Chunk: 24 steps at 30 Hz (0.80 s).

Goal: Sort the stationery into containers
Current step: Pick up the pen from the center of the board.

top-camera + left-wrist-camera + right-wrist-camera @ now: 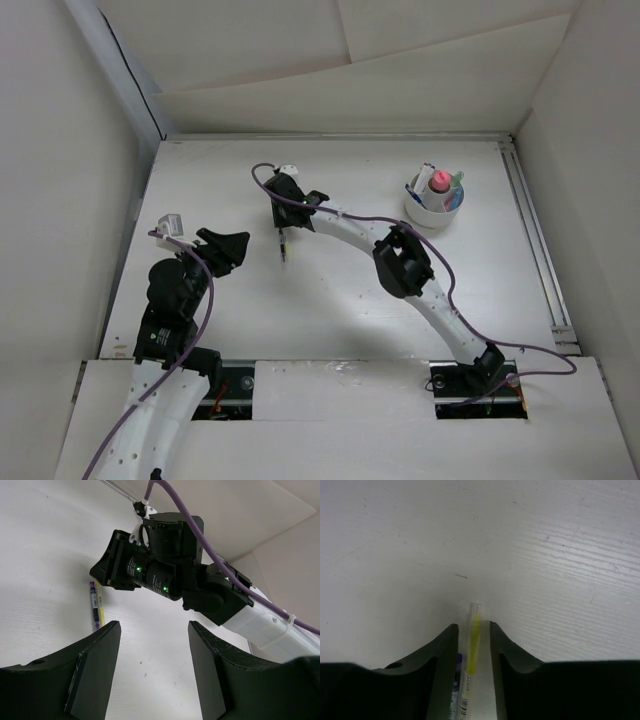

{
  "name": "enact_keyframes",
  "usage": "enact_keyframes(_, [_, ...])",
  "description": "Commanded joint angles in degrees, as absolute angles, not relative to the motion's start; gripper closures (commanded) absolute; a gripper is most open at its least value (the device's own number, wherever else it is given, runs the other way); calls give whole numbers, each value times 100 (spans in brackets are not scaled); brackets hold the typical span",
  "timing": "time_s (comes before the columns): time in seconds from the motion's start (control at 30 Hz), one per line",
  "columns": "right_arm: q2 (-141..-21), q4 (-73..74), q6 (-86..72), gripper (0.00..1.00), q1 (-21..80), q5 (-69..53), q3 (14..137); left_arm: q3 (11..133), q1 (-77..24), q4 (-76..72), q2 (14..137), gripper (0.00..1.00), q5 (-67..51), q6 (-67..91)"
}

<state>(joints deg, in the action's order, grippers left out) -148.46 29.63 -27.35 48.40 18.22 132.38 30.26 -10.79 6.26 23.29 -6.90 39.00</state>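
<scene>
The right gripper point(473, 626) is lowered over a thin yellow pen point(474, 614), which lies on the white table point(480, 290) lengthwise between its black fingers point(445, 645). The jaws are set narrowly apart; a sliver of table is seen on either side of the pen, so no grip is shown. A thin blue pen point(456, 680) lies just beside the yellow one, outside the gap and partly hidden under one finger.

The left gripper point(154, 645) is held above the table, well apart from both pens. Its jaws are about half open, with nothing between them. Beyond its fingertips, the two pens are seen side by side under the right arm's wrist.

A round white plastic cup point(430, 216) stands well apart from the right jaws, to their right. Short pastel markers point(456, 182) and a small pink rounded piece point(438, 183) are seen standing in it.
</scene>
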Motion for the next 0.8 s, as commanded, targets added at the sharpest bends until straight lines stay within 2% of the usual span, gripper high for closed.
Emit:
enact_keyframes(0.0, [-14836, 3032, -2839, 62, 4747, 1925, 13281, 3032, -1090, 387, 2276, 47, -747, 3885])
enact_keyframes(0.03, [-14679, 2937, -2839, 57, 4746, 1925, 13071, 3032, -1090, 335, 2276, 47, -747, 3885])
enact_keyframes(0.07, [-14678, 2883, -2839, 57, 4746, 1925, 12982, 3032, -1090, 334, 2276, 47, -747, 3885])
enact_keyframes(0.13, [-14599, 2830, -2892, 67, 4606, 1925, 12868, 3032, -1090, 334, 2224, 47, -747, 3885])
enact_keyframes(0.17, [-14538, 2830, -2892, 77, 4605, 1925, 12771, 3032, -1090, 334, 2224, 47, -747, 3885])
enact_keyframes(0.4, [-13775, 2479, -2892, 100, 4316, 2117, 11824, 3032, -1090, 334, 2224, 47, -747, 3885])
enact_keyframes(0.6, [-12597, 1680, -2830, 100, 4026, 2118, 10506, 3032, -1090, 334, 2224, 47, -747, 3885])
enact_keyframes(0.77, [-11226, 1240, -2558, 100, 3587, 2697, 9713, 3032, -1090, 334, 2224, 47, -747, 3885])
